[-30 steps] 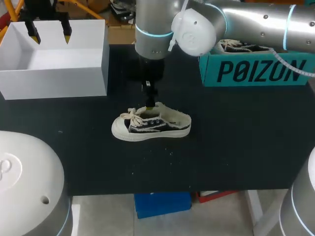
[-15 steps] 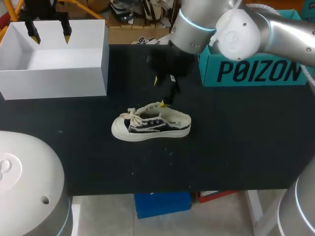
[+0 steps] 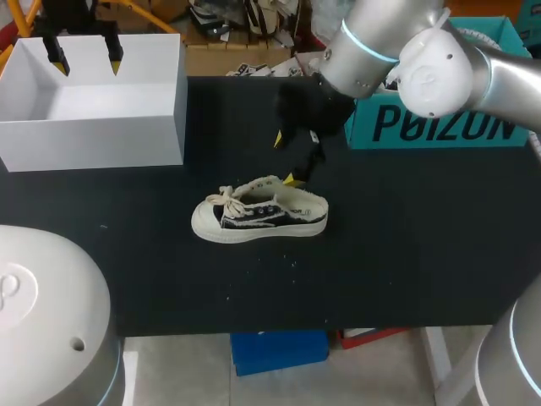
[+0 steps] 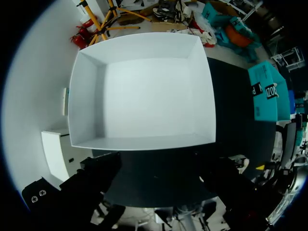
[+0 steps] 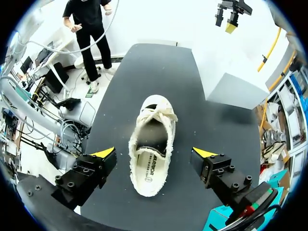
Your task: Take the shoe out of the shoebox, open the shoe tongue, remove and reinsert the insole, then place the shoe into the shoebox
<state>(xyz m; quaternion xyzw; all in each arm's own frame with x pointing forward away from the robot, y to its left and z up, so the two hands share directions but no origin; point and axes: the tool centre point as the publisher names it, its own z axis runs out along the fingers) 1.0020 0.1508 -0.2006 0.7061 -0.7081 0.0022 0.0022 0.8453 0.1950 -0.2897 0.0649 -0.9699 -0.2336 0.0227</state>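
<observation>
A cream and black low sneaker (image 3: 258,213) lies on its sole on the black table, toe to the left. In the right wrist view the shoe (image 5: 151,127) shows its laces, its wide mouth and the printed insole (image 5: 147,169) inside. My right gripper (image 3: 285,158) hangs open just above and behind the heel, touching nothing; its yellow tips straddle the shoe from above (image 5: 154,153). The white shoebox (image 3: 152,106) stands open and empty at the back left. My left gripper (image 3: 84,61) hovers open over its far wall, looking down into the box (image 4: 91,96).
A teal shoebox (image 3: 439,123) stands at the back right, behind my right arm, with another shoe partly showing in it. It also shows in the left wrist view as a teal box (image 4: 267,96). Bare black tabletop (image 3: 406,254) lies in front and right of the sneaker.
My right gripper has lifted off the shoe's mouth, swung back and to the right, and spread its fingers a little wider. The shoe and the left arm have stayed put.
</observation>
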